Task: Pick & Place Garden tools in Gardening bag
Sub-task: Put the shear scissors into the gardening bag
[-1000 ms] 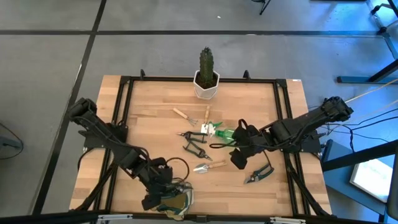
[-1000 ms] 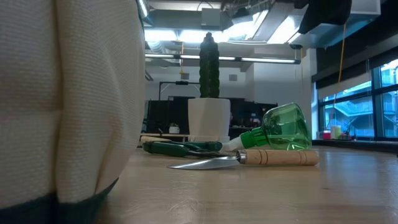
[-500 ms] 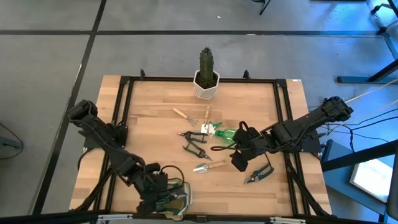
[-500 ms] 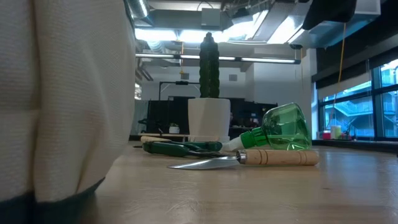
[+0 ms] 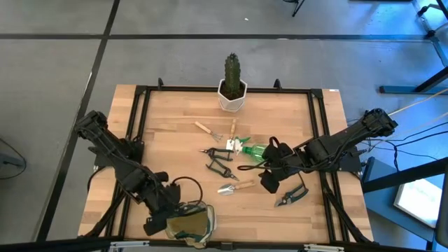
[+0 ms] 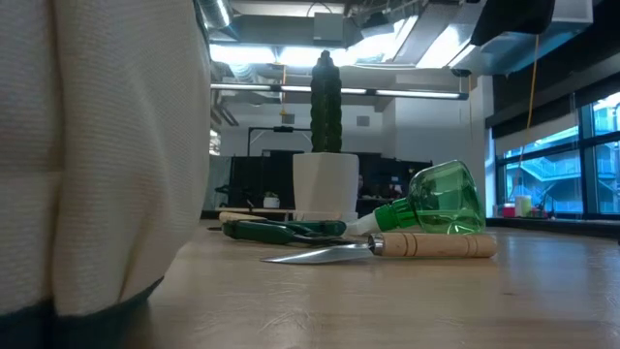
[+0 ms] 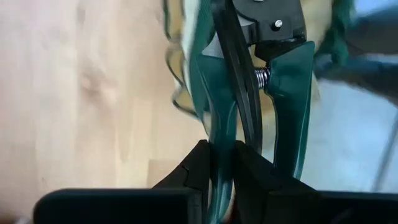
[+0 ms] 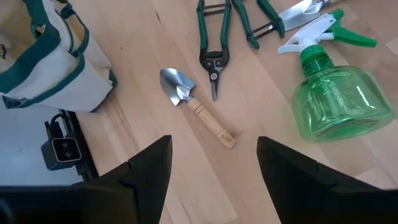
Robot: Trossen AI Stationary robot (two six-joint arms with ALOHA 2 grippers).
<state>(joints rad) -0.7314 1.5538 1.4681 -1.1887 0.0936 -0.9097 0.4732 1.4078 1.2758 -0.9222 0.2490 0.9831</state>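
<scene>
Left gripper (image 7: 219, 163) is at the near edge of the table (image 5: 168, 140), over the gardening bag (image 5: 189, 225); its fingers are pressed together on one green handle of a pair of pruning shears (image 7: 249, 81), which stick out forward from the fingertips with the spring between the handles visible. In the high view the bag sits at the near edge, left of centre, mouth up; in the low view its cream fabric fills the left side of the frame.

Right gripper (image 5: 269, 181) hovers near the table's middle-right, fingers (image 8: 146, 168) spread apart, nothing between them. Under it on the wood: a wooden-handled trowel (image 8: 196, 107), blade pointing toward the bag. Just right of this gripper lies a second pair of dark-handled shears (image 5: 291, 194).

Beyond the trowel: green-handled shears (image 8: 210, 37) lying flat, and another green-handled pair (image 5: 218, 153) next to them. The green translucent sprayer (image 8: 336, 99) lies on its side, white trigger head toward the shears.

Farther back: a small wooden-handled fork (image 5: 208, 130) and one more small tool (image 5: 233, 130) beside it.

At the far edge, centre: cactus (image 5: 232, 72) upright in a white pot (image 5: 232, 99).
</scene>
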